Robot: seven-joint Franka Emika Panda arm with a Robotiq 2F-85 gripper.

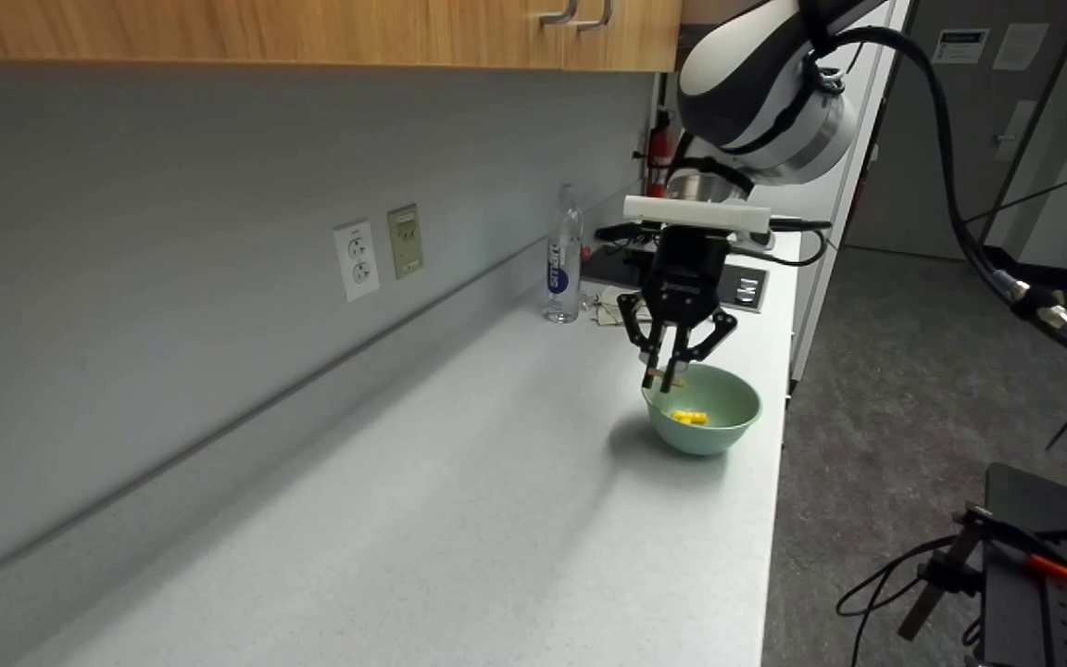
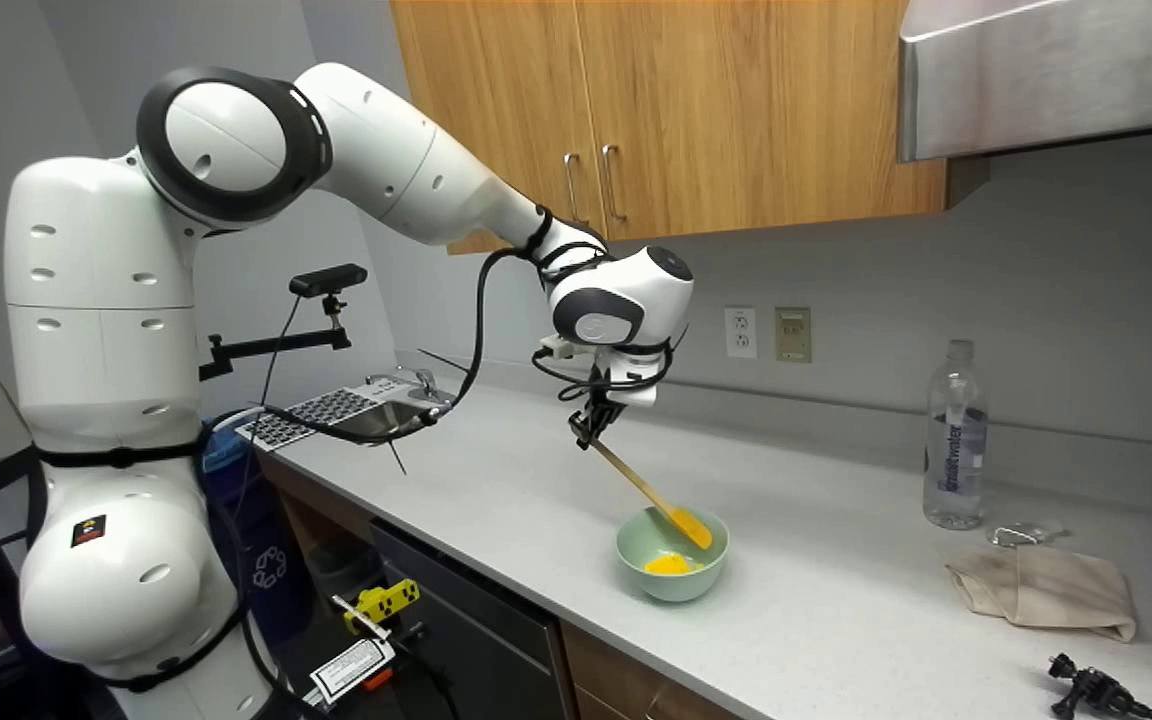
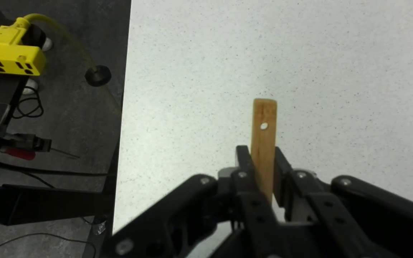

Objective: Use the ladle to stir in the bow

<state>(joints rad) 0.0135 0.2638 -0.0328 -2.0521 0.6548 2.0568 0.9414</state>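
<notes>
The counter (image 2: 836, 600) holds the green bowl (image 2: 664, 590); the gripper (image 3: 261, 147) pinches the spatula (image 2: 644, 486), its yellow end (image 2: 688, 525) in or over the bowl, can't tell which; dip low; push the yellow bits (image 2: 668, 564) gently.

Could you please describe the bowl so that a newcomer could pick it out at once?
In an exterior view, find the wooden cupboard, then the pale counter below. There, at the low end of the spatula in the gripper, sits the bowl with yellow pieces inside. Unlike the clear bottle and beige cloth, it is round, open and light green.
</notes>
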